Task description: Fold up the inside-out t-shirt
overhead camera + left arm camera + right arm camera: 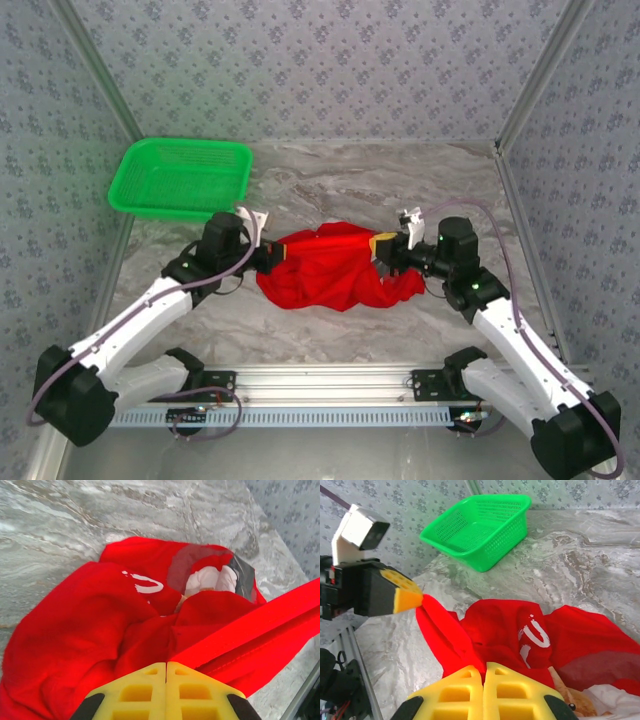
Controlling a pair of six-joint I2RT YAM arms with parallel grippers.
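The shirt [330, 272] lies bunched in a red heap on the marble tabletop [400, 190], about midway between the two arms and well clear of the green basket [185, 145] at the far left corner. The left pincer [268, 258] is clenched on the shirt's left edge; in its wrist view the yellow pads meet with no gap, and a hemmed band of red cloth runs taut from them toward the upper right. The right pincer [383, 245] is clenched too, at the heap's upper right. From its wrist camera the same band slants from the left pincer's tip down to its own closed pads, so it appears to be pinching the other end, though the contact itself sits hidden behind the pads. The rest of the cloth sags in loose folds below the band. A white curved mark shows on one fold, and beside it a greyish patch with white and orange print.
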